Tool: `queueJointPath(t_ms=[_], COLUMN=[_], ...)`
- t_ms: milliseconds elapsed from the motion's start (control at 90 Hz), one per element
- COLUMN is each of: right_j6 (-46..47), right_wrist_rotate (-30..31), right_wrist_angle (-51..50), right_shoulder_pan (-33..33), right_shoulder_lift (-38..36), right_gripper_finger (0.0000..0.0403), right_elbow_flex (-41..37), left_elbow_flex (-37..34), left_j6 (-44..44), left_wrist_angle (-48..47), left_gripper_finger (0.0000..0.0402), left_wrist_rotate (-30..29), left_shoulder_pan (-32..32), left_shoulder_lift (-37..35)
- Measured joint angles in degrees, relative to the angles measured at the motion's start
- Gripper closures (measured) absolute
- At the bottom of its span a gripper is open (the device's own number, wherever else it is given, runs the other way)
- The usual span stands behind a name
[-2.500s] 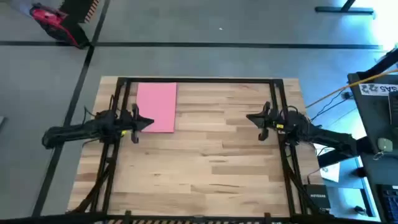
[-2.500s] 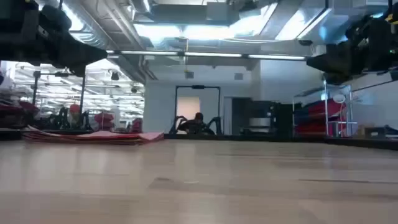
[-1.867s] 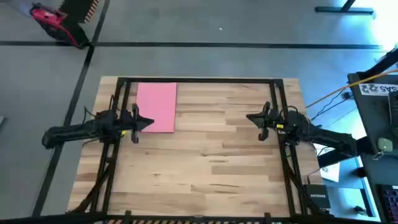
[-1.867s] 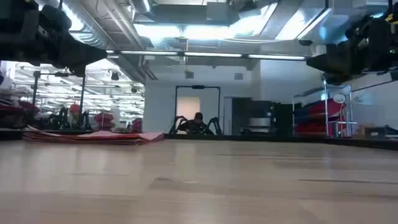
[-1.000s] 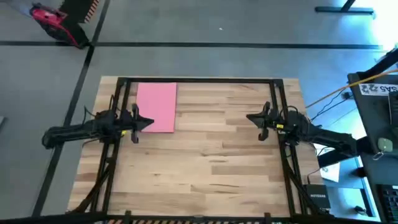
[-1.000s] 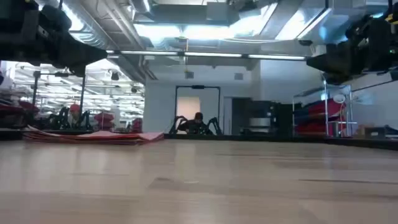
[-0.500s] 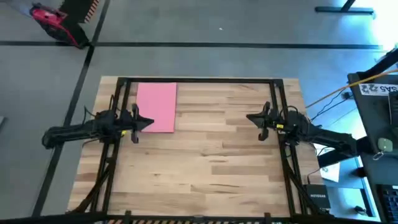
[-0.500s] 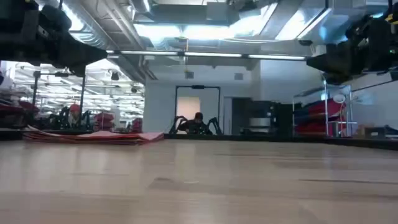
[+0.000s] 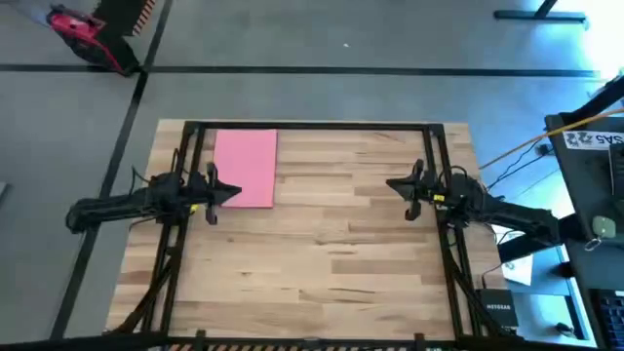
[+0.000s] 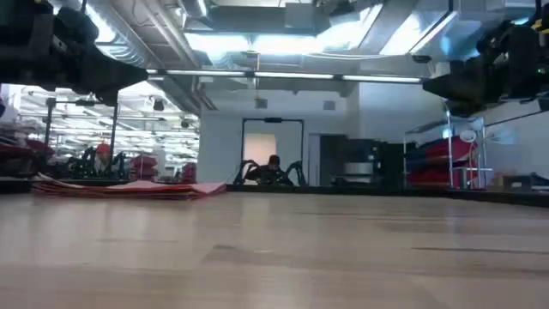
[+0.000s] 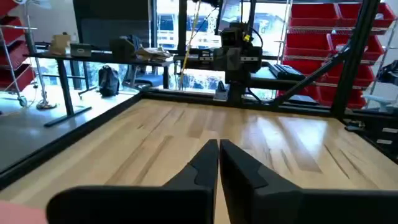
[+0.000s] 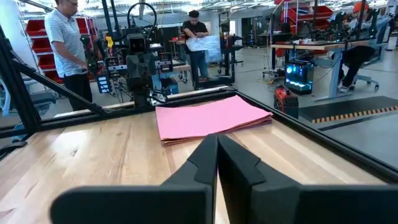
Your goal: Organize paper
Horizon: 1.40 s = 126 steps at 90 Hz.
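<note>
Lying at the table's far-left corner, the paper sits between both hands, each pressed together.

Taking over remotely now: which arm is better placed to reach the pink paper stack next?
Left. The left claw hangs shut at the edge of the pink paper stack; the right claw, also shut, sits across the table.

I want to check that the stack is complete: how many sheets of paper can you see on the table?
1 pink sheet shows on top, at the table's far left corner beside the left end effector. The low view shows layered edges below it, so more sheets are hidden; their count is unclear.
</note>
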Motion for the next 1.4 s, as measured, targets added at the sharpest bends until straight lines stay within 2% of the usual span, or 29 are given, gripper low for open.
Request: queueJointPath(t_ms=[733,878,1011,1189,1400], right_j6=[0.0,0.0,0.0,0.0,0.0], right_wrist_rotate=[0.0,0.0,0.0,0.0,0.0], right_wrist_angle=[0.0,0.0,0.0,0.0,0.0], right_shoulder_pan=[0.0,0.0,0.0,0.0,0.0], right_shoulder_lift=[0.0,0.0,0.0,0.0,0.0], right_gripper_finger=[0.0403,0.0403,0.0403,0.0403,0.0403], right_elbow_flex=[0.0,0.0,0.0,0.0,0.0], left_elbow_flex=[0.0,0.0,0.0,2.7,11.2], left_j6=[-2.0,0.2,-1.6,-4.1,-4.2], left_wrist_angle=[0.3,5.0,8.2,2.9,-6.9], left_gripper_finger=[0.0402,0.0402,0.0402,0.0402,0.0402], left_wrist_rotate=[0.0,-0.9,-1.0,-0.7,-1.0], left_shoulder_pan=[0.0,0.5,1.1,0.9,1.0], left_shoulder_lift=[0.0,0.0,0.0,0.0,3.3])
